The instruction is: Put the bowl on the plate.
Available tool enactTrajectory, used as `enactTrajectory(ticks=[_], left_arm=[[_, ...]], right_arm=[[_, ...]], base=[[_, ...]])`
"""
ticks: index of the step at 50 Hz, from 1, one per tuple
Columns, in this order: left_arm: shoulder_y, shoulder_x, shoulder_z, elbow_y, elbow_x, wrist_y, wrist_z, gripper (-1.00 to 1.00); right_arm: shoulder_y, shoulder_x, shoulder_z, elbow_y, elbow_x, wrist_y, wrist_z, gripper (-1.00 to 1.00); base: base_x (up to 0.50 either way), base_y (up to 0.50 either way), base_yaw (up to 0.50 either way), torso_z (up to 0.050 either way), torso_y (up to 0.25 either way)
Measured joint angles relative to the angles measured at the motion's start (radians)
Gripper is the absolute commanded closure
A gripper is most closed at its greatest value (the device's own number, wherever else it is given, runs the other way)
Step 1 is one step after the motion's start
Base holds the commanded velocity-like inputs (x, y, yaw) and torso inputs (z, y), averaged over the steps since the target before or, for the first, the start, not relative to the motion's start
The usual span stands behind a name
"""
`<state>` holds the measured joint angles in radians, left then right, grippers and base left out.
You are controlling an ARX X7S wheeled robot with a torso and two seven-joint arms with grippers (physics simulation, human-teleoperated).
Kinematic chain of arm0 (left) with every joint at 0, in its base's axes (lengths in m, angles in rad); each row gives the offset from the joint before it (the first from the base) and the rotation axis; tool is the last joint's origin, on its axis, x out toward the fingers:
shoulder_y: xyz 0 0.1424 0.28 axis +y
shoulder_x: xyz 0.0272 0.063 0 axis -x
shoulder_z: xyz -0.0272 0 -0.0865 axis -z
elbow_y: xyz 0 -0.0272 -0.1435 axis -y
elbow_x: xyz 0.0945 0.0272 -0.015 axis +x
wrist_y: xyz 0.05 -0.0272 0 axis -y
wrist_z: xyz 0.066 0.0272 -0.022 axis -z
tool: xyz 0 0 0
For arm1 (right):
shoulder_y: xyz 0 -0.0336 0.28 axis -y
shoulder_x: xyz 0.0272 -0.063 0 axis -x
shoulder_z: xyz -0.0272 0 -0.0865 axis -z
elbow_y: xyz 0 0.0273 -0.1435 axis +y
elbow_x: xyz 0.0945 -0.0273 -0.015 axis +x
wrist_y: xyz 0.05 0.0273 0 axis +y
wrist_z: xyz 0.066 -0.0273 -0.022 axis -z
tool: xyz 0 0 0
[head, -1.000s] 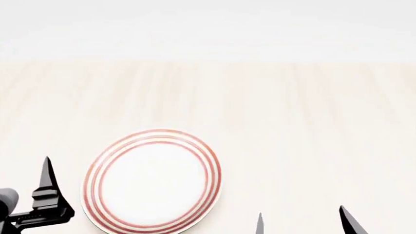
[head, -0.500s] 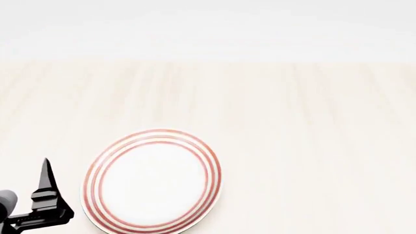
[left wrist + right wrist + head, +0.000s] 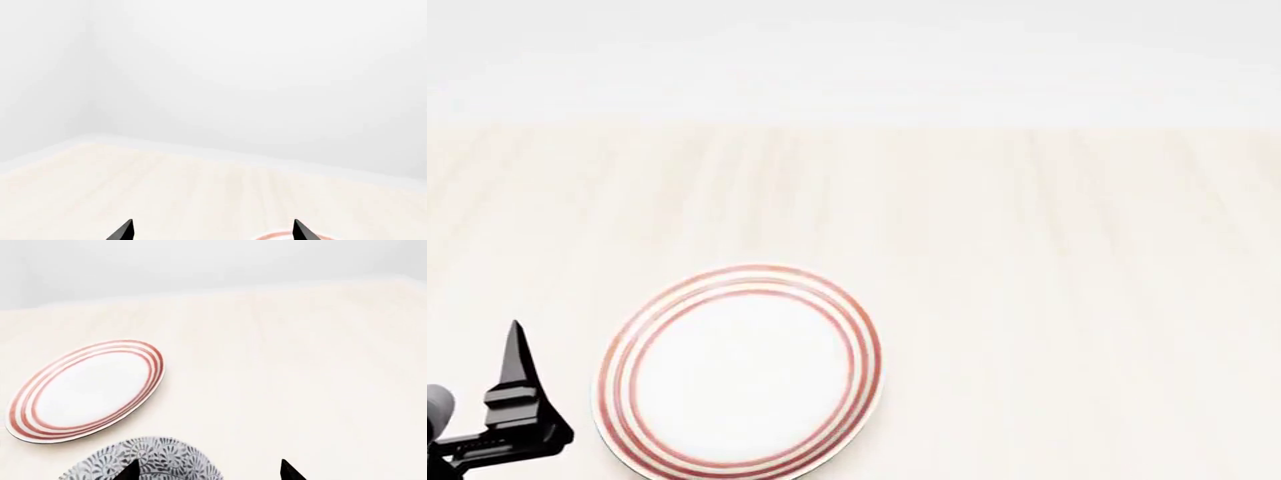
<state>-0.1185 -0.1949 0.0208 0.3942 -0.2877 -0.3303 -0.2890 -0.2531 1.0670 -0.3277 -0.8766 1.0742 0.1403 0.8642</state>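
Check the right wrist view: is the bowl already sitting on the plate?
No: the bowl rests on the table beside the plate, whose white centre is bare.

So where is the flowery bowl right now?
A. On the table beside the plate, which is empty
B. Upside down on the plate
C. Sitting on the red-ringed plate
A: in the right wrist view the bowl sits on the table beside the bare plate.
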Motion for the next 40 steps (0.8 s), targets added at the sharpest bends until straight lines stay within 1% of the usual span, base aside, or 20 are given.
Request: enactTrajectory(ticks=[27, 40], left_arm=[[-0.004, -0.017, 0.003, 0.007, -0.024, -0.006, -0.019, -1.00], [-0.005, -0.024, 0.008, 0.005, -0.030, -0.007, -0.026, -1.00]], right_arm=[[0.006, -0.057, -0.029, 0.121, 0.068, -0.046, -0.146, -1.00], [-0.012, -0.086, -0.024, 0.171, 0.111, -0.099, -0.240, -1.00]], base=[[0.00, 0.00, 0.00, 0.000, 0.000], [0.00, 0.00, 0.00, 0.000, 0.000]])
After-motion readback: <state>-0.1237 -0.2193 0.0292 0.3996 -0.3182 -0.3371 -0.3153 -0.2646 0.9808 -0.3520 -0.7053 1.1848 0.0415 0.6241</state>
